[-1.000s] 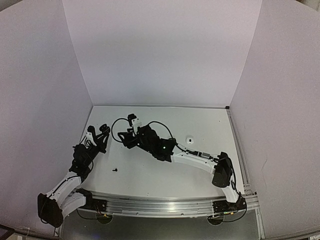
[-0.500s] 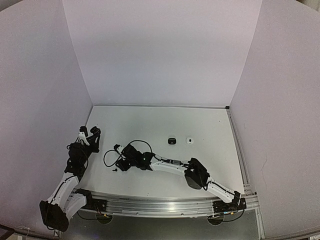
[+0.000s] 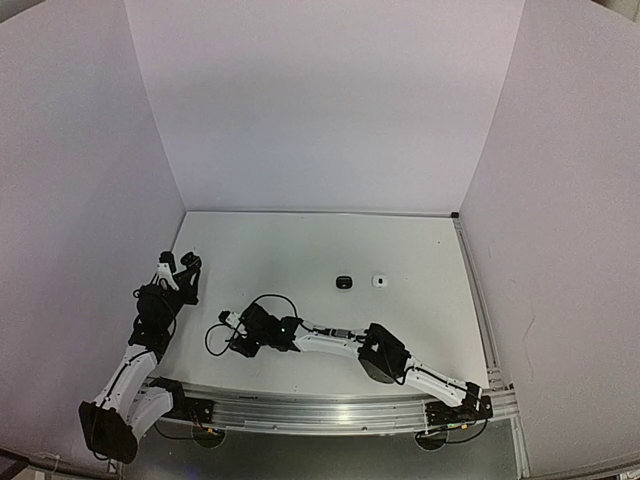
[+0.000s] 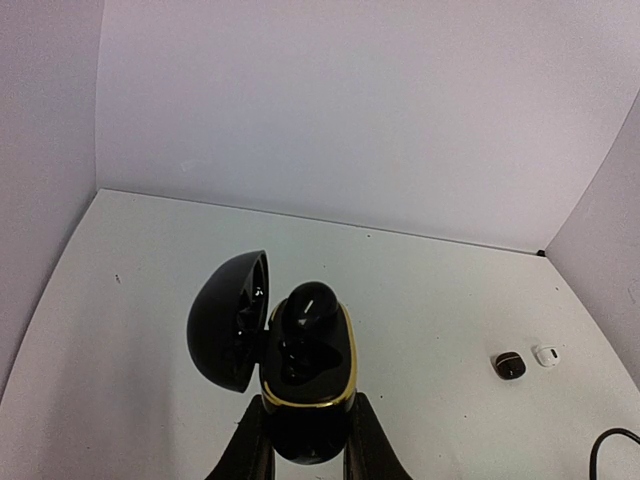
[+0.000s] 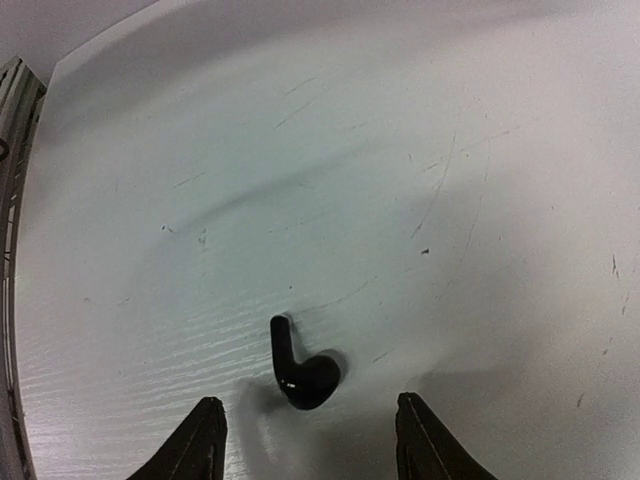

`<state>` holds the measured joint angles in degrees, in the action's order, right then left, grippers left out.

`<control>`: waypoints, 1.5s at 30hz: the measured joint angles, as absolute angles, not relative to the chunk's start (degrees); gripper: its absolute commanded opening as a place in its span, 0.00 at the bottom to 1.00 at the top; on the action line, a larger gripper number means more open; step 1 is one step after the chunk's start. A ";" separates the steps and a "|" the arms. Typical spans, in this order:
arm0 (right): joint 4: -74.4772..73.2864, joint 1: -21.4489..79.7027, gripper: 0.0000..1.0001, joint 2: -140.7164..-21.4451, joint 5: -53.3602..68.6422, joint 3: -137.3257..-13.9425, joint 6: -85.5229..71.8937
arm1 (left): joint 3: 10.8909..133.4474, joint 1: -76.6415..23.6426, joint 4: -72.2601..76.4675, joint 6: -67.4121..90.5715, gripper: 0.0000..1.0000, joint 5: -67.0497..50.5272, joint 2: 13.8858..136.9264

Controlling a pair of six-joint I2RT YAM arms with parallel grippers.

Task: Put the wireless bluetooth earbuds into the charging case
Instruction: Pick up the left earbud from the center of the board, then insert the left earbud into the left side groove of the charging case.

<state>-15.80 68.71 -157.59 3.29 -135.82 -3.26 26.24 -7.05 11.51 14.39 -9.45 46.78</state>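
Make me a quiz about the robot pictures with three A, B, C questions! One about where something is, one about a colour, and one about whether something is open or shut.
1. Where does the black earbud lie?
A) on the table, between the right claw's fingers
B) inside a blue bowl
C) on a shelf

2. What colour is the rim of the black charging case?
A) red
B) gold
C) blue

3. How is the lid of the case that the left claw grips?
A) shut
B) missing
C) open

Answers:
1 A: the right wrist view shows it flat on the table between the two spread fingers, touching neither.
2 B: a gold band runs round the case's mouth.
3 C: the lid is swung up and off to one side.
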 measured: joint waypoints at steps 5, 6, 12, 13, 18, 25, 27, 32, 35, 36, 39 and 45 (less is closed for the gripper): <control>-14.14 68.65 0.42 -159.65 3.01 -138.06 1.40 | 26.24 -7.05 11.53 14.39 0.00 -9.53 46.97; -13.88 68.64 0.41 -160.10 2.99 -138.57 2.36 | 26.24 -7.05 11.56 14.39 0.00 -9.61 47.01; -12.66 68.59 0.25 -161.12 3.18 -139.43 6.35 | 26.24 -7.05 12.00 14.39 0.00 -10.39 47.33; -12.62 68.55 0.20 -161.21 3.42 -139.50 6.65 | 26.24 -7.05 12.05 14.39 0.00 -10.44 47.31; -12.52 68.60 0.11 -161.29 4.39 -139.63 7.60 | 26.24 -7.05 12.11 14.39 0.00 -10.58 47.36; -12.46 68.62 0.00 -161.28 4.42 -139.56 7.65 | 26.24 -7.05 12.49 13.35 0.00 -11.12 47.44; -12.34 68.65 0.00 -161.02 3.86 -139.16 7.26 | 26.24 -7.05 12.74 11.71 0.00 -11.70 47.44; -12.95 68.58 0.00 -157.73 2.79 -134.66 3.05 | 25.94 -7.05 14.53 3.88 0.00 -14.54 47.33; -15.08 67.80 0.00 -152.20 3.10 -128.24 -2.80 | 24.77 -7.05 16.16 -1.71 0.00 -17.04 46.76; -15.82 67.43 0.00 -149.95 3.25 -125.90 -4.62 | 24.21 -7.05 16.63 -3.50 0.00 -18.07 46.47; -19.11 66.15 0.00 -141.33 3.20 -119.94 -9.55 | 22.96 -7.05 17.26 -7.62 0.00 -21.48 45.80; -25.25 64.75 0.00 -126.21 2.31 -119.70 -17.88 | 21.98 -7.05 18.48 -12.01 0.00 -30.04 45.71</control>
<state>-25.25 64.75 -126.21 2.31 -119.70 -17.88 21.98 -7.05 18.48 -12.01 -30.04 45.71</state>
